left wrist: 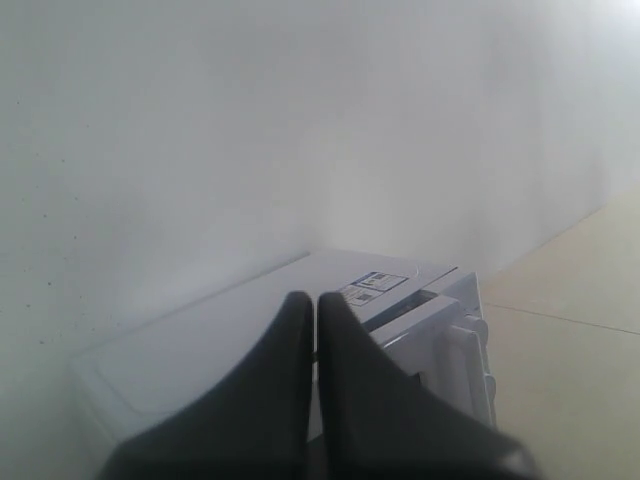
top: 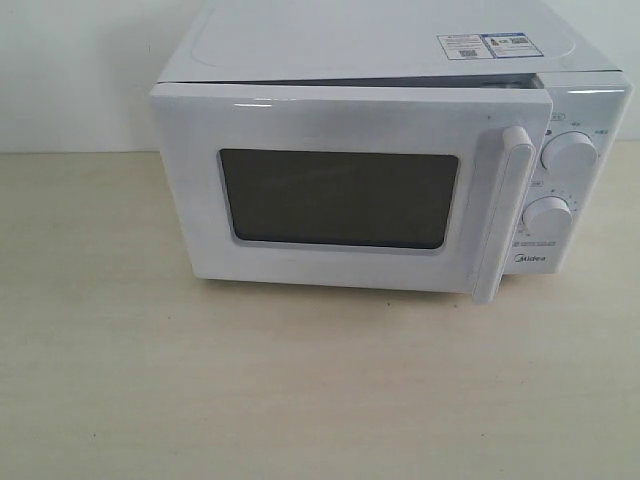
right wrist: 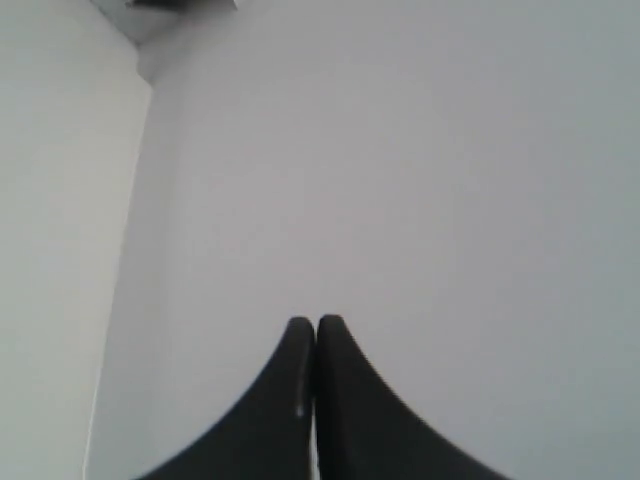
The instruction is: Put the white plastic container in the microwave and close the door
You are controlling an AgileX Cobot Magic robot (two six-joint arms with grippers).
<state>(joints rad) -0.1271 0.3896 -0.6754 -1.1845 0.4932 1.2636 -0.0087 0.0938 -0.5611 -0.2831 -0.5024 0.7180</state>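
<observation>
So the white box-shaped microwave (top: pixel 300 50) sits on the pale wood-look tabletop (top: pixel 300 400), filling the exterior view from the centre up toward 12 o'clock. Its white door (top: pixel 330 120) is almost shut but not latched. The handle side stands a bit proud of the body, and there's a dark gap along the door's top edge toward 1 o'clock.

The dark rectangular window (top: pixel 340 198) is dead centre, and it's too dark to see through, so I can't tell whether the white plastic container is inside. The vertical white bar handle (top: pixel 500 215) runs down the door's 3 o'clock edge. Past it are the two round white dials, the upper one (top: pixel 569 154) and the lower one (top: pixel 550 217). A small printed sticker (top: pixel 482 45) sits on the top panel at about 1 o'clock.

The left claw (left wrist: pixel 316 300) is clenched, black fingertips pressed together with nothing between them, up above the microwave's top and handle. The right claw (right wrist: pixel 316 322) is clenched too and empty, facing a plain white wall (right wrist: pixel 400 150).
</observation>
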